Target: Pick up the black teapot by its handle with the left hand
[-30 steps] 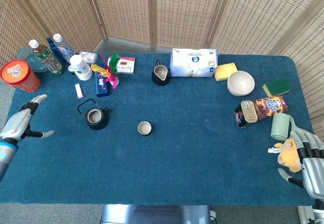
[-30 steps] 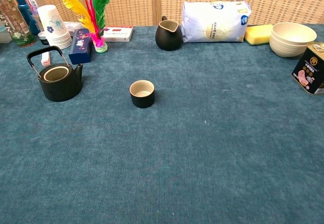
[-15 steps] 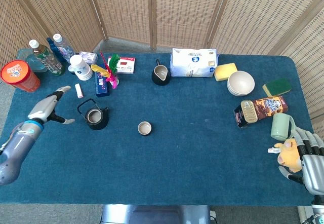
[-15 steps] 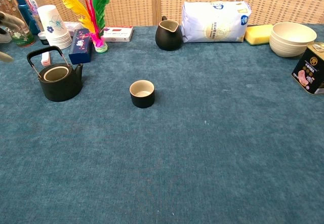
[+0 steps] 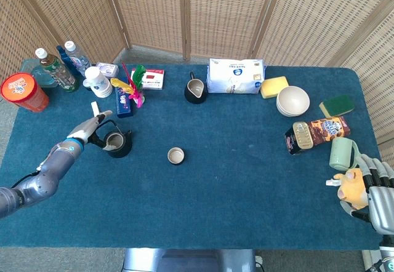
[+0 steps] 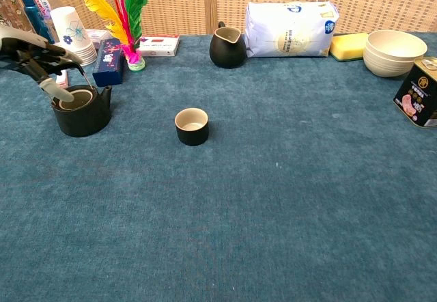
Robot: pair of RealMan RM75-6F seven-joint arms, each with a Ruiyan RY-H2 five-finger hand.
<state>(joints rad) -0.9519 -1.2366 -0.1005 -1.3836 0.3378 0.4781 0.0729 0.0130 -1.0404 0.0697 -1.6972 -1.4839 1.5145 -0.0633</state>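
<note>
The black teapot (image 5: 118,144) (image 6: 83,114) stands on the blue table's left part, its lid off and its wire handle upright. My left hand (image 5: 91,126) (image 6: 31,49) reaches in from the left at the handle's top, long fingers stretched over it and the thumb (image 6: 54,87) under them, close above the pot's mouth. The fingers are apart and I see no grip on the handle. My right hand (image 5: 378,198) is held up at the table's near right corner, fingers spread, with a yellow plush toy (image 5: 352,186) lying below it.
A small black cup (image 5: 176,156) (image 6: 192,126) stands right of the teapot. Behind the pot are a blue box (image 6: 108,61) with a feather shuttlecock (image 6: 126,15), stacked paper cups (image 6: 72,37), bottles (image 5: 58,69) and a red tub (image 5: 23,92). A black pitcher (image 6: 227,47) stands further back.
My left hand has swept right and forward across the table from its left edge to the teapot's handle. The right hand and the teapot have stayed put.
</note>
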